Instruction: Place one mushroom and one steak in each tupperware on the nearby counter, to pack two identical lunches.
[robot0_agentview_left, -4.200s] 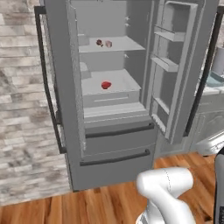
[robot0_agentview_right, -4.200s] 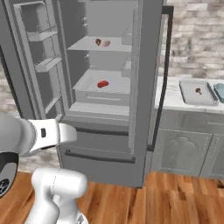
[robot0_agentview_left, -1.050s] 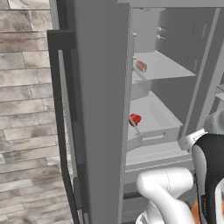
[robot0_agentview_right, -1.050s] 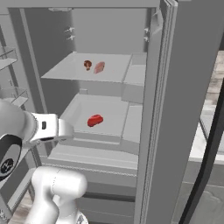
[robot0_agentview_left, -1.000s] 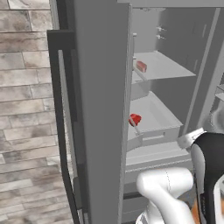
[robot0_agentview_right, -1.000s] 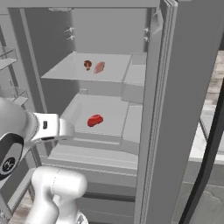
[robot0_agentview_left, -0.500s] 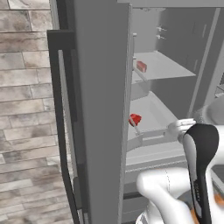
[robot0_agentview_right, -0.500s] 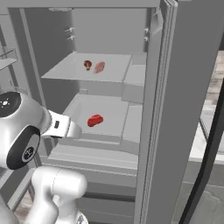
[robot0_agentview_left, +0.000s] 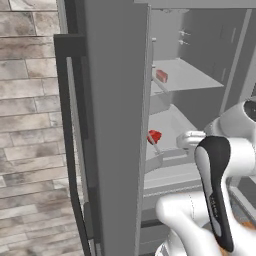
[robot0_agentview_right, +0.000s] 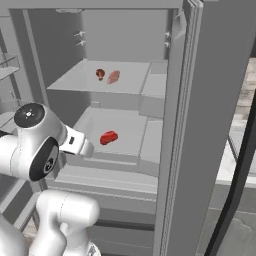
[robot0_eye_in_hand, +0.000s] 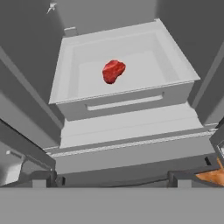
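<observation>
While our gripper (robot0_eye_in_hand: 112, 177) hangs with its jaws spread wide and nothing between them, the red steak (robot0_eye_in_hand: 113, 71) lies ahead of it and lower, in the middle of a shallow grey drawer (robot0_eye_in_hand: 127, 99) inside the open fridge (robot0_agentview_right: 125, 35). Above that, on the shelf (robot0_agentview_right: 75, 82) farther in and higher than the gripper, we see a mushroom (robot0_agentview_right: 100, 74) just beside the paler steak (robot0_agentview_right: 113, 76).

From here we judge several ways this could go badly. We are still well apart from the red steak, and the drawer's raised front wall stands between us and it; a straight reach forward could knock the fingers or wrist against that wall instead of clearing it. The shelf overhead leaves a limited slot, so coming in too high risks bumping its front edge. The steak looks small, flat and lumpy, so if we close too high we may only pinch its top and let it slip, and if we press too low the fingertips may scrape the drawer floor and shove the meat toward the back.

The fridge door (robot0_agentview_left: 107, 125) stands close to the arm on the left, and a wide swing on the way out could strike it. We cannot see the containers or the counter from here, so the carry path is unjudged.
</observation>
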